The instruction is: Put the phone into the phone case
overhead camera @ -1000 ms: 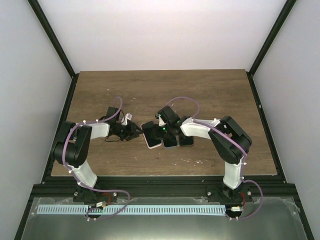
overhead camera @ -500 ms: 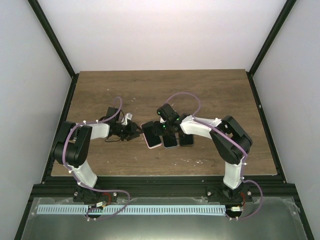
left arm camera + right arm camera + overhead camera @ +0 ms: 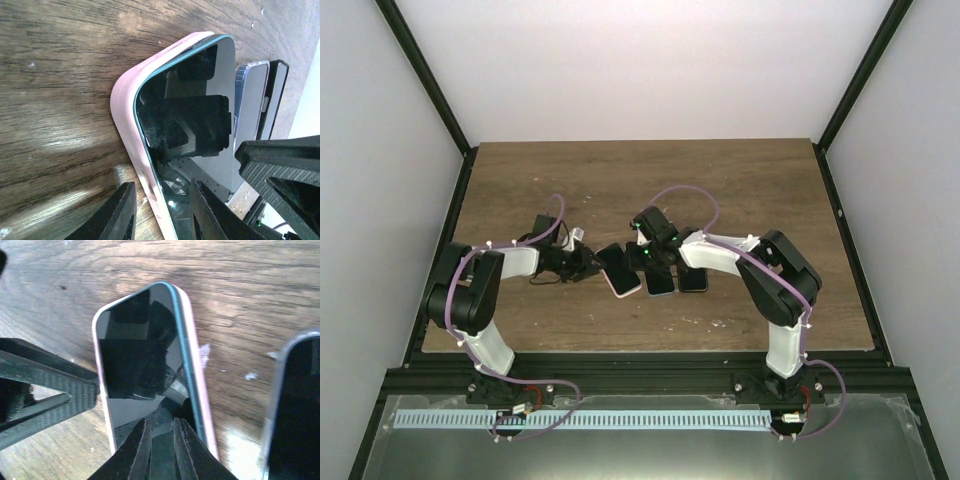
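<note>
The phone (image 3: 620,270), black-screened with a teal rim, lies in the pink phone case (image 3: 125,115) on the wooden table. Its teal edge stands proud of the case along one long side (image 3: 182,340). My left gripper (image 3: 161,184) is part open over the case's long edge, with one finger outside the pink wall and the other on the screen (image 3: 200,115). From the top view this left gripper (image 3: 588,265) meets the phone's left end. My right gripper (image 3: 160,421) is slightly open, its fingertips a little apart over the glass. That right gripper (image 3: 645,258) hangs over the phone's far end.
Two more phones lie just right of the cased one: a pale-rimmed phone (image 3: 660,282) and a black phone (image 3: 693,280). Both also show in the left wrist view as the pale-rimmed phone (image 3: 250,100) and the black phone (image 3: 277,95). A thin cable (image 3: 545,278) trails by the left arm.
The phone's left end has swung toward the left gripper and it now lies more slanted. The right gripper closed a little further and shifted slightly away.
</note>
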Robot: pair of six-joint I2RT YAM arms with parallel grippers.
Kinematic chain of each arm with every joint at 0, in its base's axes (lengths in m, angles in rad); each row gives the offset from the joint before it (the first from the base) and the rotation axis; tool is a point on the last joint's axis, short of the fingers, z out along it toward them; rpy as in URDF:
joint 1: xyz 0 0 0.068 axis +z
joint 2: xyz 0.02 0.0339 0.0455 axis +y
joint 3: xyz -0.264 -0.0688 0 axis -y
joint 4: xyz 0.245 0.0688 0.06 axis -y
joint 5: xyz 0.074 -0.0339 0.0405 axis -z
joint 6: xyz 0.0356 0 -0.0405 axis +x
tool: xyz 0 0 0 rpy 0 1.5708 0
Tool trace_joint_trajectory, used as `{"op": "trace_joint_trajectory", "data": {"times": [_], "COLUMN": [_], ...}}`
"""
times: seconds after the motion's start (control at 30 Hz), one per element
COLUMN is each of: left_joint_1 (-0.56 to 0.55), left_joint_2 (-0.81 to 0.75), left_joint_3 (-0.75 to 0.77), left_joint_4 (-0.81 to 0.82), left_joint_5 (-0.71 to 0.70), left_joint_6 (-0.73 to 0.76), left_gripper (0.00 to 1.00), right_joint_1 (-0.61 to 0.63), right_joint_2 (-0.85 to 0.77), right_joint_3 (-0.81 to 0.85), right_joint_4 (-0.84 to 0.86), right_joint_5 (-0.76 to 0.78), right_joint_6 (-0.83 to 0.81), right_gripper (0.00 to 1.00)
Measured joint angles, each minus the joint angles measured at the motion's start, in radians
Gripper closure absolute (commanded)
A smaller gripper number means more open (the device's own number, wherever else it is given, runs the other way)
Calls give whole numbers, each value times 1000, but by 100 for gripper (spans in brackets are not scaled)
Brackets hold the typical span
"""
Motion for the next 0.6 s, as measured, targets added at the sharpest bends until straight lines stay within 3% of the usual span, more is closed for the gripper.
{"op": "trace_joint_trajectory", "data": {"times": [0.2, 0.4, 0.6], "left_joint_1": [0, 0, 0], "left_joint_2": [0, 1, 13], "left_joint_3": [0, 0, 8], "left_joint_4": [-7, -24, -21], "left_joint_5": [-1, -12, -10], "left_joint_6": [6, 9, 8], "left_gripper": [72, 71, 70], "right_joint_1": [7, 13, -5], "right_joint_2": [16, 16, -13], "right_joint_3": [-19, -42, -42], "right_joint_4": [71, 104, 91], "right_joint_5": [-89, -112, -37], "right_joint_6": [33, 50, 26], "right_gripper": [84, 59, 49]}}
